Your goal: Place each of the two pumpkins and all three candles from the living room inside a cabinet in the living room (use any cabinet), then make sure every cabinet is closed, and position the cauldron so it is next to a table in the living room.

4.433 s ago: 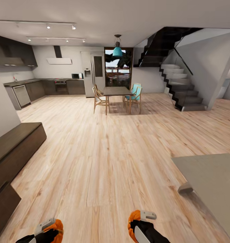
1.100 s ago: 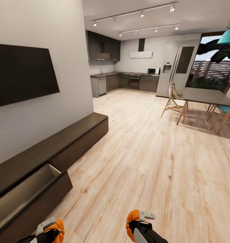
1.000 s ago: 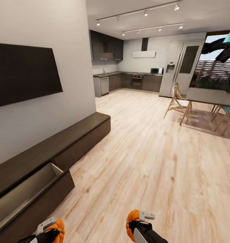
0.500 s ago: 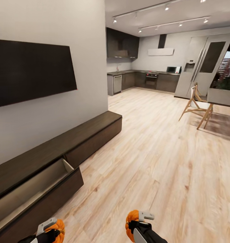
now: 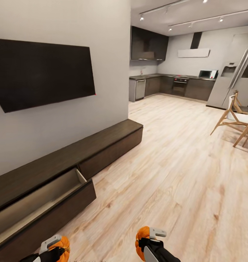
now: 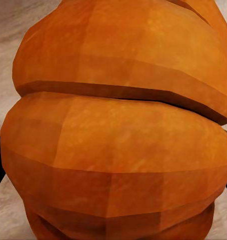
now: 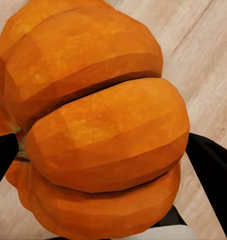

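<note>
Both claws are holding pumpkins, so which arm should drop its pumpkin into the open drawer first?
Left, probably. The left claw with its pumpkin sits on the same side as the cabinet's open drawer; the right claw hangs farther out over the floor.

pale wood floor (image 5: 174,174); long dark cabinet (image 5: 102,145) on it along wall, near drawer (image 5: 40,207) open.

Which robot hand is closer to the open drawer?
The left. The left gripper, holding a pumpkin, sits just below the open drawer of the cabinet. The right gripper, with the other pumpkin, is farther out over the floor.
</note>
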You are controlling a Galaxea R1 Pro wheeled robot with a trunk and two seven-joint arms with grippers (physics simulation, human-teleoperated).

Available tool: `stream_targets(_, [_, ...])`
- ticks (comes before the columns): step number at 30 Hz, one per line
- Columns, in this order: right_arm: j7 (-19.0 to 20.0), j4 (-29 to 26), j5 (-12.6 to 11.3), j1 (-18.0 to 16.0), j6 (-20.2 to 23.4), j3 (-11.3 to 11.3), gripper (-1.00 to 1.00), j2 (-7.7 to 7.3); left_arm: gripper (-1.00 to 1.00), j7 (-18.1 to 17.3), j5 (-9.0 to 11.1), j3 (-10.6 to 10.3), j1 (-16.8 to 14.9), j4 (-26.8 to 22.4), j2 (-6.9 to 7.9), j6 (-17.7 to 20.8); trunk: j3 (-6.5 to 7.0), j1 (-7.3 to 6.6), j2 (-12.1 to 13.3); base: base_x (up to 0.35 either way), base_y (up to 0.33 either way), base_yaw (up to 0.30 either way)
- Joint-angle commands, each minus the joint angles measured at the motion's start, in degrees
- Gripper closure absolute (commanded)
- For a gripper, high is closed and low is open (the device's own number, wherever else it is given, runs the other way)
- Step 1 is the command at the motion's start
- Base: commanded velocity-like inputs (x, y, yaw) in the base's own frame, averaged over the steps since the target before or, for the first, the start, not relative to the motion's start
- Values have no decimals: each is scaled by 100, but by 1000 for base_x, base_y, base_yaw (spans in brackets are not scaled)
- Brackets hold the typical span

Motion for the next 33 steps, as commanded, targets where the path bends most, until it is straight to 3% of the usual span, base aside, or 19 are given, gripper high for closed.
stream_targets(1, [9,0,-1,0,-3,2,100,0,100,-2,0,2,2,0,0,0,-5,0,0,16,-15,243])
stream_targets(33, [14,8,-1,0,-12,-1,100,0,100,-19,-8,8,26,0,9,26,-177,0,0,1,-1,243])
